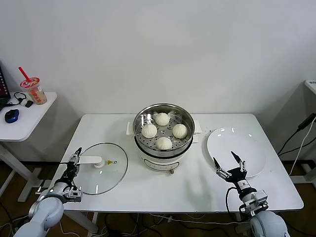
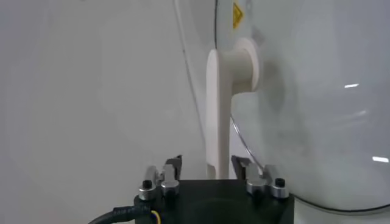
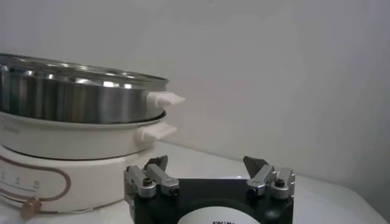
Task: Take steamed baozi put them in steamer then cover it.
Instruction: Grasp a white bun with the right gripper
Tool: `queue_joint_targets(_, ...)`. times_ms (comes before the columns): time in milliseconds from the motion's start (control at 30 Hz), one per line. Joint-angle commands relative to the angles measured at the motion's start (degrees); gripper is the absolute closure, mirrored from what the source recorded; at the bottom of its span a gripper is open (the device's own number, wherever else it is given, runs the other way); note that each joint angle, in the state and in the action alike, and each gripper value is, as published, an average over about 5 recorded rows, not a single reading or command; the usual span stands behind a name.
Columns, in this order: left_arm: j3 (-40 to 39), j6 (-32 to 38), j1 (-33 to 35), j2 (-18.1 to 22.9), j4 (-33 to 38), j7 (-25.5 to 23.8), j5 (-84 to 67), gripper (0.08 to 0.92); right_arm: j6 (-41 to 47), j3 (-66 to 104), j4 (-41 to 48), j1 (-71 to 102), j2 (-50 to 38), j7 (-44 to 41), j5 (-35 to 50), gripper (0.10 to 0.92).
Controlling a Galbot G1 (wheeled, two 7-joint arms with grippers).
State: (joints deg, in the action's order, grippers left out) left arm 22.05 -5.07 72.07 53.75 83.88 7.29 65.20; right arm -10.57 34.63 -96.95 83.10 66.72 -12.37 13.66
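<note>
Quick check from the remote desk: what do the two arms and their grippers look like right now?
Both arms have rounded light-grey shells. The left gripper and right gripper each carry two slim dark fingers on silver metal links with black bolts, mounted on black bases. A black cable runs beside each wrist.

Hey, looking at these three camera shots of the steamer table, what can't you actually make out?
- Right wrist view: the steamed baozi are hidden behind the steamer wall.
- Left wrist view: the glass lid is cut off by the picture's edges; only its white handle shows whole.
- Head view: the label on the cup on the side table is too small to read.
- Head view: the left tool fingers are too small to judge.
</note>
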Motion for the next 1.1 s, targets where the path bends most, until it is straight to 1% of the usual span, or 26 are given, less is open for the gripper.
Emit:
queue_joint_targets(33,0.9,0.3,1.8,0.1,2.0,0.2,0.2,0.314,-0.1,0.0,0.0,-0.2,0.0,-0.1,0.0,0.203)
queue_joint_targets(133,1.8,0.8,3.5,0.3,2.6,0.3,-0.2,0.232,-0.1,-0.1,0.1,-0.4,-0.1,-0.1,0.0,0.203)
queue_joint_targets(233,3.1,1.2,5.5,0.4,3.8,0.3,-0.6,0.187,-0.1,-0.4,0.2,-0.7,-0.1,-0.1,0.0,0.203)
queue_joint_targets(367,5.4,1.9,8.9,0.8,6.3,0.8,-1.1,0.178,-0.1,-0.6,0.2,-1.1,-0.2,-0.2,0.1,0.203)
queue_joint_targets(500,8.3,2.1,14.2,1.4,9.8,1.1,-3.8,0.177,-0.2,-0.8,0.3,-1.4,-0.4,-0.2,0.2,0.203)
queue_joint_targets(600,11.0,2.7,18.2,2.7,12.9,1.3,-6.1,0.177,-0.4,-0.9,0.5,-1.5,-0.5,-0.3,0.0,0.203)
queue_joint_targets(700,14.3,3.9,21.7,4.7,15.8,1.2,-7.1,0.177,-0.5,-0.9,0.4,-1.5,-0.5,-0.4,-0.1,0.203)
queue_joint_targets(833,18.8,5.1,26.5,7.6,19.2,-0.6,-12.5,0.177,-0.8,-1.0,0.1,-1.6,-0.9,-0.8,0.0,0.203)
queue_joint_targets(967,23.2,9.1,28.9,12.5,22.3,-4.1,-18.6,0.177,-0.9,-1.5,-0.5,-2.2,-2.0,-1.4,-0.1,0.203)
queue_joint_targets(1100,25.6,13.5,31.8,17.8,26.5,-6.9,-28.8,0.177,-0.8,-1.8,-1.3,-2.8,-3.1,-1.7,0.4,0.203)
